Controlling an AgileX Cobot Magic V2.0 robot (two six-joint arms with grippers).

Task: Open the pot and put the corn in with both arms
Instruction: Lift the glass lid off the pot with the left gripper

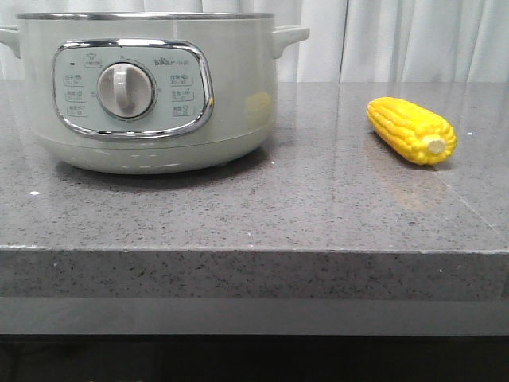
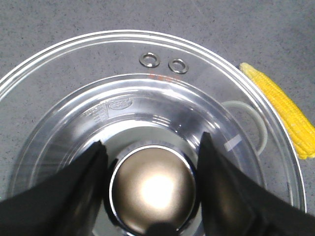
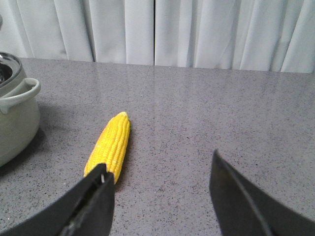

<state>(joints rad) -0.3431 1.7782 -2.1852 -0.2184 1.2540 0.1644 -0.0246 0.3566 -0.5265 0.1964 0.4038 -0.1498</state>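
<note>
The pale green-white pot [image 1: 238, 95] stands at the left of the grey counter, its dial panel facing me. The corn [image 1: 409, 130] lies to its right, pale stub end toward me. In the left wrist view my left gripper [image 2: 152, 140] is shut on the round metal knob [image 2: 152, 189] of the glass lid [image 2: 98, 54]. The lid is held above the pot, whose steel inside [image 2: 123, 103] shows through the glass, with the corn [image 2: 288, 115] beside it. My right gripper [image 3: 159, 160] is open and empty over the counter, one finger beside the corn [image 3: 110, 145]. Neither gripper shows in the front view.
White curtains [image 3: 157, 29] hang behind the counter. The counter's front edge [image 1: 254, 251] runs across the front view. The pot's side handle [image 3: 22, 91] points toward the corn. Two small steam vents [image 2: 164, 62] sit in the lid.
</note>
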